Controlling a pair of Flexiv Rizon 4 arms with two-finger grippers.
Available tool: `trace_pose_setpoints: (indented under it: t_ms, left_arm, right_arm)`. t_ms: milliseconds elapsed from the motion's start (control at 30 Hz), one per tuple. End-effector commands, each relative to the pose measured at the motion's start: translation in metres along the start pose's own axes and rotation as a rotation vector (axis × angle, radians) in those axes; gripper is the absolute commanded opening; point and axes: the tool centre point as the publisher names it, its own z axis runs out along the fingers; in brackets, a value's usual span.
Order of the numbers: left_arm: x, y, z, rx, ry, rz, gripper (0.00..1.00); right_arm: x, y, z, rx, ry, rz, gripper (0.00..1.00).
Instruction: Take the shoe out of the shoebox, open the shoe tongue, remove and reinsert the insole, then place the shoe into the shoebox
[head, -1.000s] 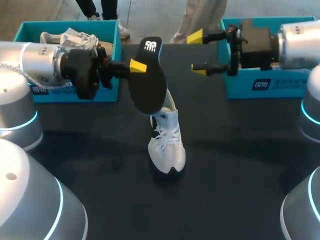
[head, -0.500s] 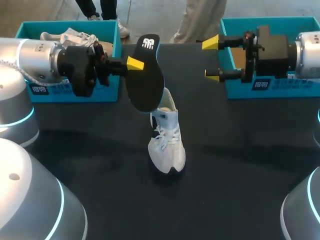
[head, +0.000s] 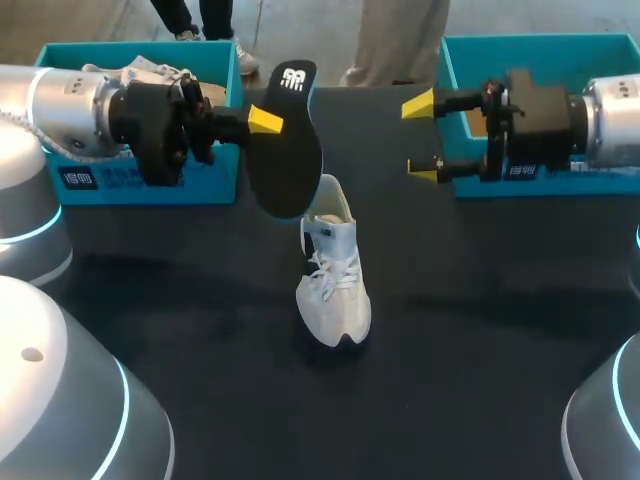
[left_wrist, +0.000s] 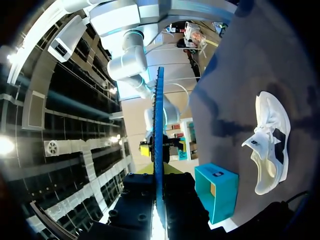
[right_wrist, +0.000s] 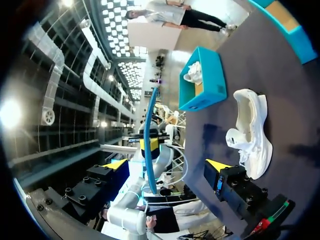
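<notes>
The left claw (head: 268, 122) is closed on the black insole (head: 287, 160) and holds it in the air, over the far part of the desk (head: 200, 330). The insole's lower end hangs just above the heel of the white shoe (head: 335, 290). The shoe stands near the desk's middle, toe toward the near edge. The right claw (head: 422, 140) is wide open beside the shoebox (head: 470, 187) at the far right corner.
</notes>
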Motion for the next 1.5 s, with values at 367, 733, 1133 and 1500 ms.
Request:
trace_pose_setpoints:
  t_ms: [367, 733, 1133, 1500]
  left_arm:
    - [0.001, 0.002, 0.001, 0.003, -0.001, 0.002, 0.00]
    - [0.001, 0.002, 0.001, 0.003, -0.001, 0.002, 0.00]
    - [-0.004, -0.004, 0.001, 0.031, -0.025, -0.330, 0.00]
    - [0.009, -0.016, 0.002, 0.060, -0.107, -0.929, 0.00]
  right_arm:
    - [-0.004, -0.004, 0.002, -0.013, 0.009, -0.002, 1.00]
    - [-0.004, -0.004, 0.002, -0.013, 0.009, -0.002, 1.00]
    - [-0.004, -0.004, 0.002, -0.013, 0.009, -0.002, 1.00]
    - [-0.004, -0.004, 0.002, -0.013, 0.009, -0.002, 1.00]
